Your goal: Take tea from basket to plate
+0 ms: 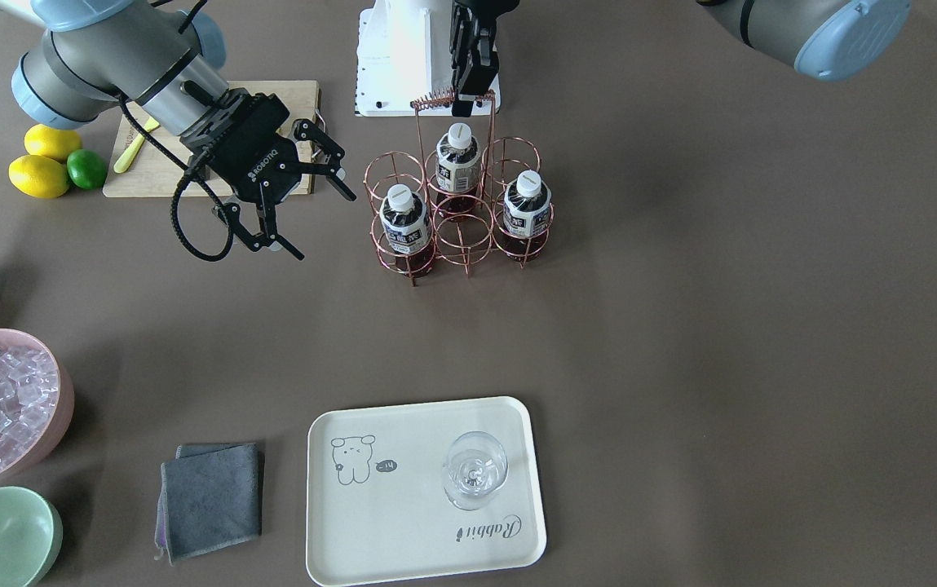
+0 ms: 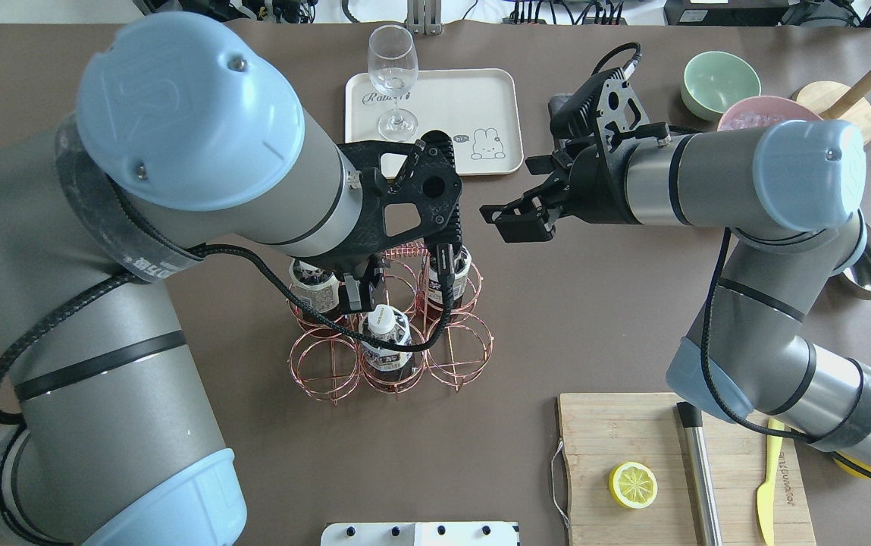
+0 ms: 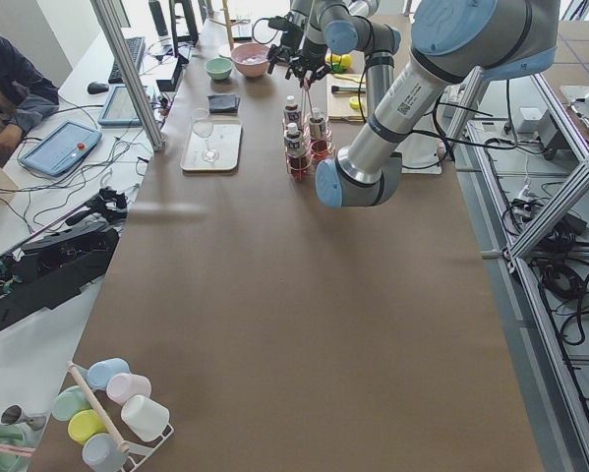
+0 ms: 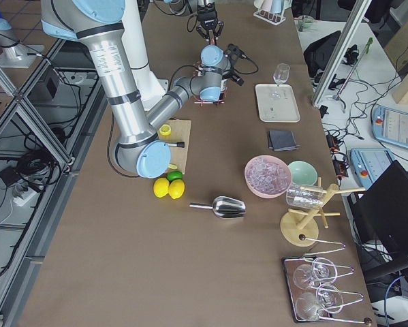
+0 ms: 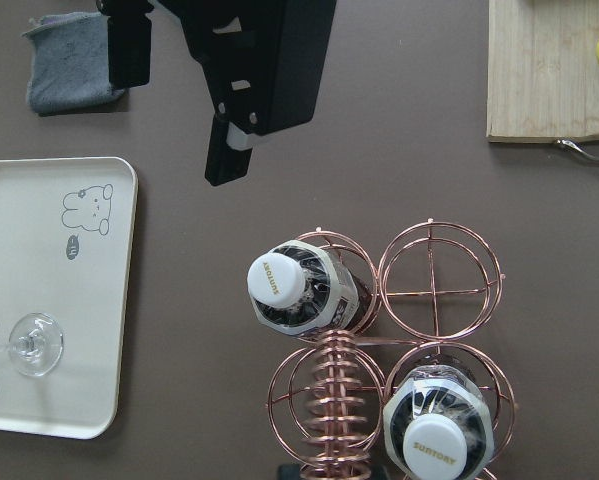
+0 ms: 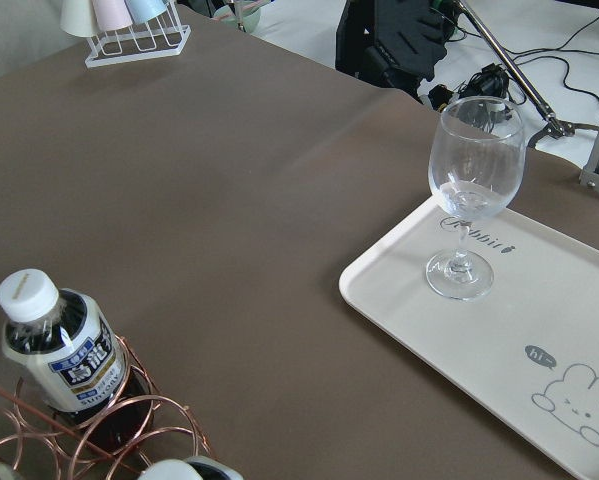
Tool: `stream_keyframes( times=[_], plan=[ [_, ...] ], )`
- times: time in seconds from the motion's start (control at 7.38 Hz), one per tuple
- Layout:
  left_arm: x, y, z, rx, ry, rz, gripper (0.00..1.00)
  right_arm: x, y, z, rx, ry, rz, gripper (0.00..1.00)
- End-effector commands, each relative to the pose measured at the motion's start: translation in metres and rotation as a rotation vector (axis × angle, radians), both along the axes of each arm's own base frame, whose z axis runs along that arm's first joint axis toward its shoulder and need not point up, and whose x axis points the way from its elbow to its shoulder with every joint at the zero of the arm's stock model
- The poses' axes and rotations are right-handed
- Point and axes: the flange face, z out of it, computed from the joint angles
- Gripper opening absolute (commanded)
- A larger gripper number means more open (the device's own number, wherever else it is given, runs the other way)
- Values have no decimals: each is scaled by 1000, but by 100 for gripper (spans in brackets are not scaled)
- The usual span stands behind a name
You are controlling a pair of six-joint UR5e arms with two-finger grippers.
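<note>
Now take the nearest tea and lift it straight up

Your target, the plate (image 1: 403, 530), lies well apart from the basket on the operators' side of the table (image 1: 680, 326), with bare space around its bear drawing (image 1: 351, 461). The basket (image 1: 464, 232) stands upright, with three bottles in its six rings. Your left gripper (image 1: 468, 96) sits narrow at the coiled handle (image 1: 439, 100) and looks clamped on it, probably to steady the carrier, so leave it there. Your right gripper (image 1: 325, 227) hangs just beside the basket with its jaws spread wide, holding nothing.

The tea (image 1: 404, 218) closest to it stands in the corner ring on that side, so take that one. Come in level and high on the bottle, above the top wire, and close only once both fingers are clear of the ring. Lift straight up until the base clears the wire. A tilt would likely snag it and drag the carrier.

The wine glass (image 1: 475, 469) stands on one half of the plate, so set the bottle down on the bear's half. Mind the white cap (image 1: 399, 194) and grip below it, not on it.
</note>
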Motion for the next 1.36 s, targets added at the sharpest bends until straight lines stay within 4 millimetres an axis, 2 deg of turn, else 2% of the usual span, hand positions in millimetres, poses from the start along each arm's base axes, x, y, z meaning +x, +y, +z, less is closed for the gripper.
stream_keyframes(
  times=[0.0, 0.27, 0.81, 0.95, 1.22],
  plan=[
    [0, -1, 0, -5, 1, -5, 0, -20, 29, -11, 33, -35, 23, 99],
    [0, 0, 0, -15, 3, -10, 0, -31, 44, 1, 53, -69, 46, 99],
    [0, -1, -1, -14, 5, -11, 0, -70, 74, 4, 56, -62, 67, 98],
    [0, -1, -1, -14, 5, -11, 0, -74, 73, 4, 59, -61, 66, 75],
    [0, -1, -3, -13, 7, -11, 0, -78, 71, 4, 58, -56, 70, 75]
  ],
)
